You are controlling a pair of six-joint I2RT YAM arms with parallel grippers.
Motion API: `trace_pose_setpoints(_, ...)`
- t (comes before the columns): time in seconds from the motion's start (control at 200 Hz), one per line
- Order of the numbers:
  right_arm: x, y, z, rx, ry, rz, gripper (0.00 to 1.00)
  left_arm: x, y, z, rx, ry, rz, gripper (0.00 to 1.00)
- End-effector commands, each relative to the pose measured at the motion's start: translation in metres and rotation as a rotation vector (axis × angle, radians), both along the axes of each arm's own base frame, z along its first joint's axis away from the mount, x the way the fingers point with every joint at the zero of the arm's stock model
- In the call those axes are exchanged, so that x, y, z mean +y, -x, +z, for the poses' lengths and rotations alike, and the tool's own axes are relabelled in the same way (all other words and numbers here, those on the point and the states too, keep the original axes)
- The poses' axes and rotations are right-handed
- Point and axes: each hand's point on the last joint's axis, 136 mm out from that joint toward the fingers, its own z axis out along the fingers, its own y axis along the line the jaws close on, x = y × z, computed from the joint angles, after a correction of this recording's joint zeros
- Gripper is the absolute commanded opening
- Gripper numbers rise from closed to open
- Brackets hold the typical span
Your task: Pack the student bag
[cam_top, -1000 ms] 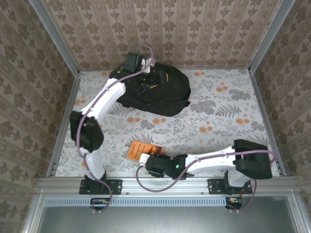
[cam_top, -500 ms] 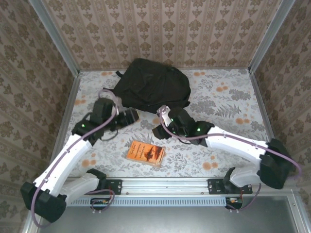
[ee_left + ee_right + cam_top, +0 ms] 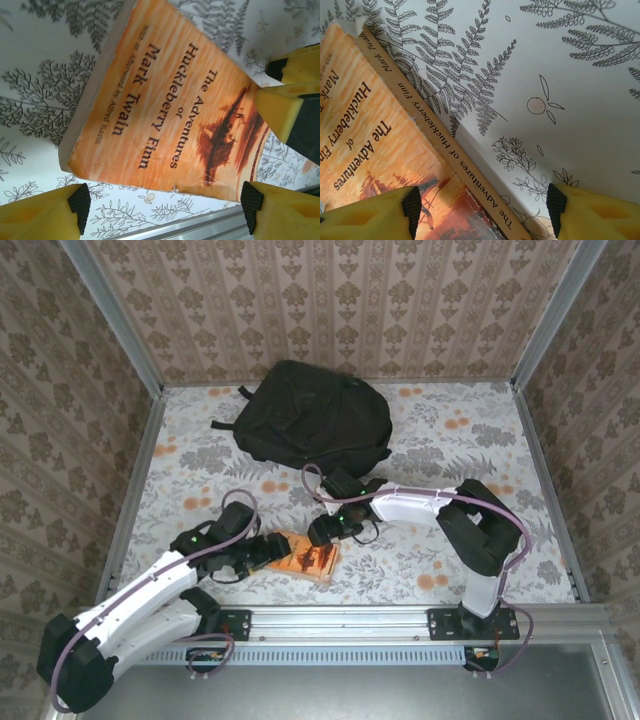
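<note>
The student bag (image 3: 310, 425), a large black backpack, lies at the back of the table and looks closed. An orange paperback, "The Adventures of Huckleberry Finn" (image 3: 308, 558) (image 3: 165, 105) (image 3: 375, 145), lies flat near the front edge. My left gripper (image 3: 272, 551) (image 3: 162, 207) stands open at the book's left side, and the book's edge lies just beyond its pads. My right gripper (image 3: 323, 533) (image 3: 482, 210) is open over the book's far edge, with the spine running between its jaws. Its yellow fingers (image 3: 280, 107) show in the left wrist view.
The metal rail (image 3: 340, 618) (image 3: 210, 225) runs along the near edge, close in front of the book. Wallpapered walls close in the left, right and back. Bare flowered tablecloth (image 3: 450, 470) stretches to the right of the bag and the book.
Both grippers have moved from the strip in front of the bag down to the book, one on each side. Both sets of jaws have widened. The book and bag have stayed put.
</note>
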Motion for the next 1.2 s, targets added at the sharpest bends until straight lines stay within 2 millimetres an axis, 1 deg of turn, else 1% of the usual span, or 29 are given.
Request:
trace_pose_setpoints(0.0,0.005,0.008,-0.001,0.069,-0.022,-0.009,0.7,-0.003,0.007,-0.006,0.068,0.053,0.043,0.83)
trace_pose_setpoints(0.13,0.008,0.02,-0.005,0.101,-0.051,-0.005,0.7,-0.003,0.01,-0.024,0.133,0.097,0.089,0.83)
trace_pose_setpoints(0.205,0.009,0.028,-0.008,0.133,-0.075,-0.013,0.7,-0.003,0.008,-0.031,0.151,0.108,0.111,0.83)
trace_pose_setpoints(0.275,0.009,0.035,-0.011,0.153,-0.094,-0.017,0.7,-0.003,0.001,-0.033,0.144,0.113,0.122,0.83)
trace_pose_setpoints(0.43,0.009,0.044,-0.016,0.188,-0.128,-0.039,0.7,-0.01,-0.027,-0.028,0.067,0.105,0.119,0.82)
trace_pose_setpoints(0.505,0.011,0.048,-0.015,0.21,-0.159,-0.047,0.7,-0.018,-0.041,-0.029,0.048,0.102,0.102,0.82)
trace_pose_setpoints(0.535,0.012,0.049,-0.014,0.219,-0.17,-0.049,0.71,-0.023,-0.047,-0.027,0.037,0.111,0.095,0.81)
trace_pose_setpoints(0.63,0.013,0.053,-0.014,0.238,-0.199,-0.066,0.71,-0.04,-0.065,-0.031,0.03,0.132,0.066,0.81)
trace_pose_setpoints(0.7,0.009,0.05,-0.016,0.224,-0.178,-0.092,0.71,-0.056,-0.077,-0.029,0.016,0.161,0.026,0.8)
trace_pose_setpoints(0.745,0.007,0.049,-0.016,0.22,-0.177,-0.108,0.71,-0.063,-0.081,-0.029,0.018,0.16,0.009,0.8)
trace_pose_setpoints(0.83,0.008,0.05,-0.016,0.24,-0.191,-0.138,0.71,-0.074,-0.085,-0.025,0.005,0.192,-0.019,0.8)
trace_pose_setpoints(0.915,0.009,0.054,-0.016,0.27,-0.213,-0.148,0.71,-0.081,-0.088,-0.014,-0.027,0.232,-0.046,0.79)
trace_pose_setpoints(1.035,0.007,0.059,-0.015,0.288,-0.236,-0.16,0.71,-0.08,-0.09,0.003,-0.092,0.235,-0.07,0.79)
trace_pose_setpoints(1.12,0.009,0.065,-0.012,0.317,-0.256,-0.145,0.71,-0.078,-0.093,0.008,-0.121,0.221,-0.073,0.78)
trace_pose_setpoints(1.195,0.003,0.069,-0.015,0.313,-0.228,-0.14,0.71,-0.078,-0.096,0.012,-0.14,0.207,-0.084,0.79)
